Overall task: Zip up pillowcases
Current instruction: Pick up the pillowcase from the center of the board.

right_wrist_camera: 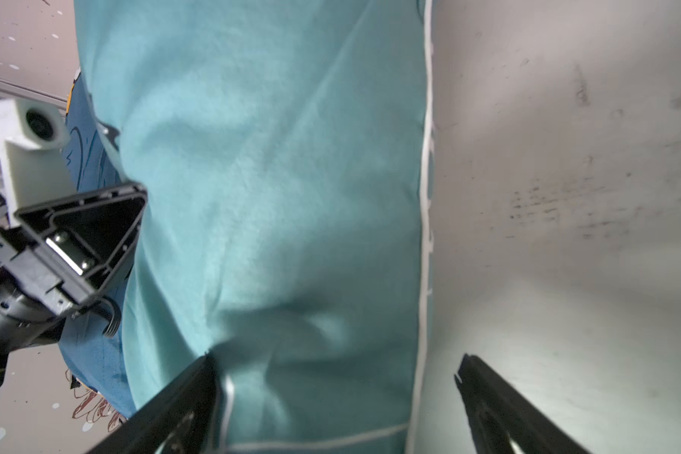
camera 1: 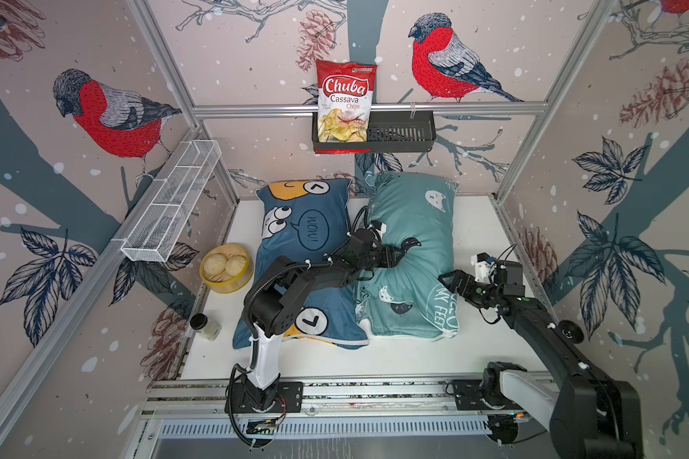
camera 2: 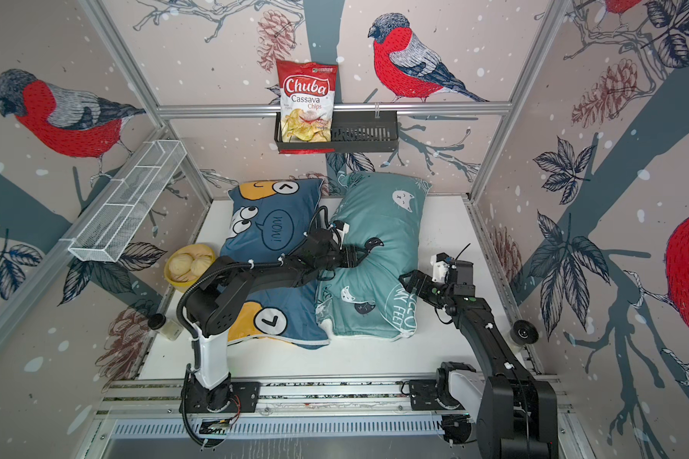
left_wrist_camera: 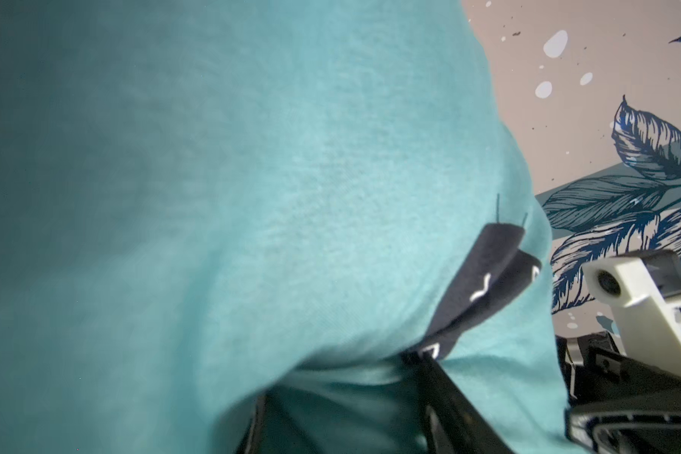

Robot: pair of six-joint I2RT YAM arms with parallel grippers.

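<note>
Two pillowcases lie side by side on the white table [camera 1: 482, 230]. The dark blue pillowcase [camera 1: 295, 254] [camera 2: 263, 222] with yellow faces is on the left, and my left arm reaches across it. The teal pillowcase [camera 1: 410, 214] [camera 2: 378, 214] with cat heads is on the right. My left gripper [camera 1: 404, 248] [camera 2: 364, 248] [left_wrist_camera: 339, 385] presses into its left-middle and is closing on a thick fold of teal fabric [left_wrist_camera: 291, 177]. My right gripper [camera 1: 448, 278] [camera 2: 408, 277] [right_wrist_camera: 337, 359] is open at the teal pillowcase's right edge, one finger over the fabric [right_wrist_camera: 272, 177] and one over the table. I cannot make out a zipper.
A yellow bowl of buns [camera 1: 225, 267] and a small black-lidded jar [camera 1: 204, 326] stand left of the blue pillowcase. A white wire basket [camera 1: 172, 202] hangs on the left wall. A black shelf basket [camera 1: 398, 131] on the back wall holds a chips bag [camera 1: 345, 99].
</note>
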